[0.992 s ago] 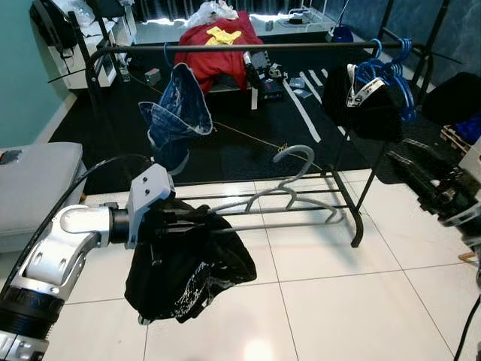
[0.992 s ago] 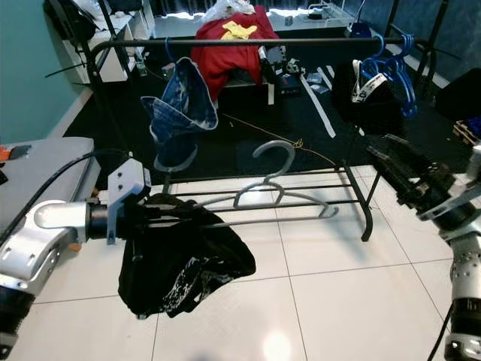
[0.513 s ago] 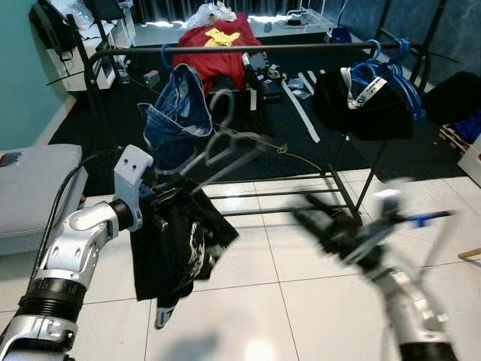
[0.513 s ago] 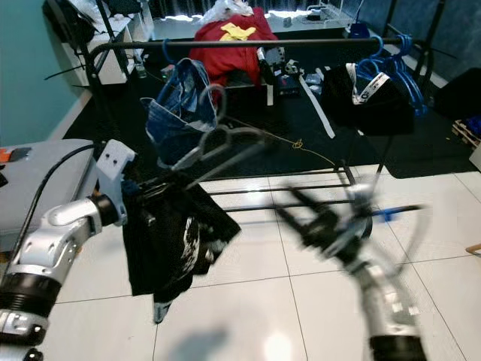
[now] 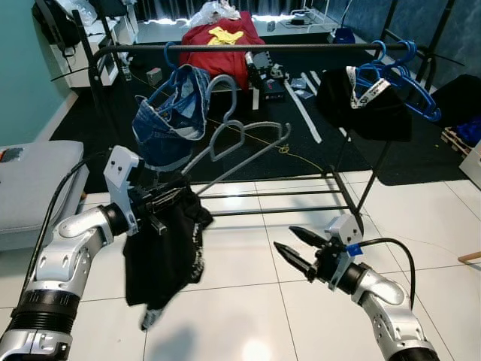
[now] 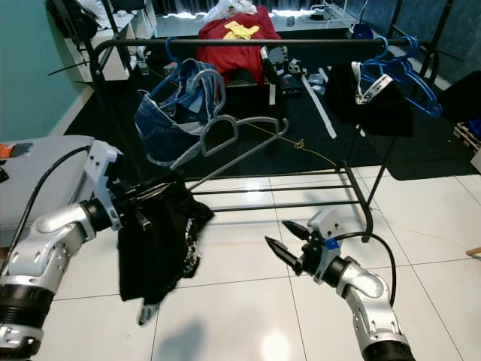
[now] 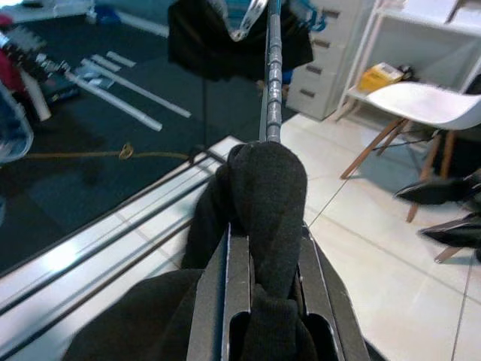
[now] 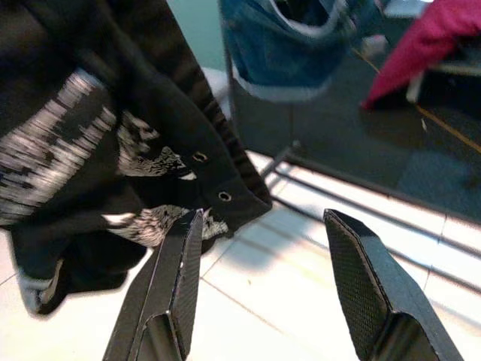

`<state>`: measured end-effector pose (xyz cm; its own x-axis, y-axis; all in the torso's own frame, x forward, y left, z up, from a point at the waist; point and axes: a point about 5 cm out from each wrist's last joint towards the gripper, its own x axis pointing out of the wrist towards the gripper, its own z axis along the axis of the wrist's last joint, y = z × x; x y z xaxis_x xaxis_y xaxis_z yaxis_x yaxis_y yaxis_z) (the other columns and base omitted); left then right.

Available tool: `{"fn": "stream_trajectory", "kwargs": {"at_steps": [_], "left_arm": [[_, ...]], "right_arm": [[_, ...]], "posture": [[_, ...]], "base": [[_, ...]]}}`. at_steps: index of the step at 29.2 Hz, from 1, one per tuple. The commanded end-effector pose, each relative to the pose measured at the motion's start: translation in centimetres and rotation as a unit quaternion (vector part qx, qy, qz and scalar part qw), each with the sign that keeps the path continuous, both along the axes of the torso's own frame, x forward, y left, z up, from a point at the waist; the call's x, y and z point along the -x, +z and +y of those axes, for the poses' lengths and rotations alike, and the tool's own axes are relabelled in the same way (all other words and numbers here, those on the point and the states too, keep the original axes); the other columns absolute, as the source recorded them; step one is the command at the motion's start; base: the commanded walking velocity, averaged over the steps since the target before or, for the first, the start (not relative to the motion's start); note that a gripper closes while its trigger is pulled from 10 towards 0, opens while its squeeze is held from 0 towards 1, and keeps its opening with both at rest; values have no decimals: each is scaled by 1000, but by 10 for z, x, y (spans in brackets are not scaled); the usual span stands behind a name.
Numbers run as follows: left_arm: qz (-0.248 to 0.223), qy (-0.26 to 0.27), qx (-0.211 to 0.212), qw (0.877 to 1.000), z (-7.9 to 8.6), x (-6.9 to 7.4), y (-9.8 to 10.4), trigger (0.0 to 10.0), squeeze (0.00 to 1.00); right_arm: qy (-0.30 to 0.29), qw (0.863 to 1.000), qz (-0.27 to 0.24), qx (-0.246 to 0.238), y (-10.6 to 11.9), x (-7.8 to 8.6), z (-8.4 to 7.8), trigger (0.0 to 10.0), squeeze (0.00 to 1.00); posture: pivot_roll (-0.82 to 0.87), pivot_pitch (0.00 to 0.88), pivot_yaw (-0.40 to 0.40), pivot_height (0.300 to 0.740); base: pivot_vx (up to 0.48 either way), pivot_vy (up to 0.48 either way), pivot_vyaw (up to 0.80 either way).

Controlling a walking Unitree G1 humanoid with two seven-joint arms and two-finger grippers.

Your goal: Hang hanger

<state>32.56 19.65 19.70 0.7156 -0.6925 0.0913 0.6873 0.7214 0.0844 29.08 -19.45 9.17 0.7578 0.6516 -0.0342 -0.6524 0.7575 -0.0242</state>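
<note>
- Grey hanger (image 5: 240,135): tilted, hook uppermost and just below the rail (image 5: 301,47), beside the hung jeans.
- Black garment (image 5: 165,241): draped over the hanger's lower end, dangling above the tiles.

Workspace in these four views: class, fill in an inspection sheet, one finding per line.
Surface: white tiled floor, dark carpet behind.
Job's things: grey hanger carrying a black garment, tilted up toward the rail, not yet hooked.
Clutter: jeans, blue hangers and dark garment on the rail; red cloth beyond.
Grippers: left gripper shut on hanger; right gripper open, low, holding nothing.
Cables: black cable on the right arm.
Surroundings: teal wall, white chair.
</note>
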Motion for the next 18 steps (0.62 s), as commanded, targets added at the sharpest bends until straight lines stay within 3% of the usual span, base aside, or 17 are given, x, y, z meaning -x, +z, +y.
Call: {"fn": "stream_trajectory", "kwargs": {"at_steps": [1,2,3,4,5,10,12,18], "left_arm": [[-16,-6,6,1000,4,4,10,0,0],[-15,-18,13,1000,2,6,12,0,0],[-11,-39,18,999,0,10,13,0,0],[-11,-39,18,999,0,10,13,0,0],[-5,-62,21,998,-2,14,15,0,0],[11,-126,22,992,-9,26,18,0,0],[21,-187,17,982,-17,37,21,0,0],[26,-206,10,978,-19,40,21,0,0]], "right_arm": [[-9,1000,22,-5,-10,4,-2,10000,0],[-4,1000,29,-10,-14,6,-2,10000,0],[5,999,27,-17,-16,8,-1,10000,416],[5,999,27,-17,-16,8,-1,10000,416],[18,999,21,-32,-16,9,0,10000,1000],[49,997,-13,-51,-11,11,3,10000,1000],[69,996,-36,-34,-6,9,6,10000,1000],[83,995,-47,8,-4,6,5,10000,1000]], "posture": [[73,104,23,740],[72,105,24,740],[75,108,26,740],[75,108,26,740],[75,108,26,740],[77,113,30,740],[73,115,31,740],[75,116,29,740]], "base": [[0,0,0],[0,0,0],[0,0,0],[0,0,0],[0,0,0],[0,0,0],[0,0,0],[0,0,0]]}}
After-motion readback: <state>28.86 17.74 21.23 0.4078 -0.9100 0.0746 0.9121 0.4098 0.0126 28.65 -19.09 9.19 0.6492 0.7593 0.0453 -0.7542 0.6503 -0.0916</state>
